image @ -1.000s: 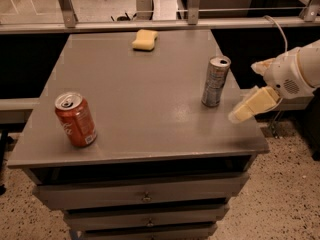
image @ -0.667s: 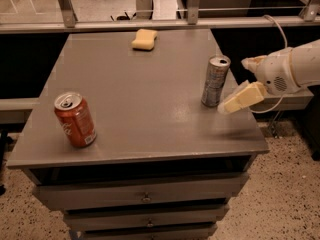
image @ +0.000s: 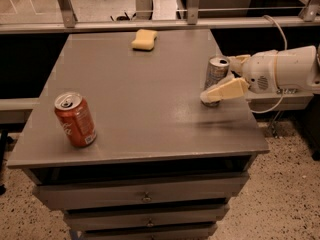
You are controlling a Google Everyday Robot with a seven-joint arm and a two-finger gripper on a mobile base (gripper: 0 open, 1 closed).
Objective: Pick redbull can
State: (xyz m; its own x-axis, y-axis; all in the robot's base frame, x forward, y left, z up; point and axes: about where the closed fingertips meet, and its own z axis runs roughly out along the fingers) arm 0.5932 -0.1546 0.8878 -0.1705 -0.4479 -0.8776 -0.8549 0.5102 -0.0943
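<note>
Three items sit on the grey counter (image: 150, 119): a yellow sponge (image: 144, 39) near the far edge, a red-orange soda can (image: 75, 119) upright near the front left corner, and the redbull can (image: 216, 73) upright near the right edge. A white arm (image: 285, 70) reaches in level from the right, low over the counter's right edge. Its tool (image: 219, 80) is spread wide with the redbull can between the fingers: the near cream finger (image: 225, 90) crosses in front of the can's lower body, the far one shows behind its top. Whether either finger touches the can cannot be told. Drawers (image: 145, 196) lie below the counter.
</note>
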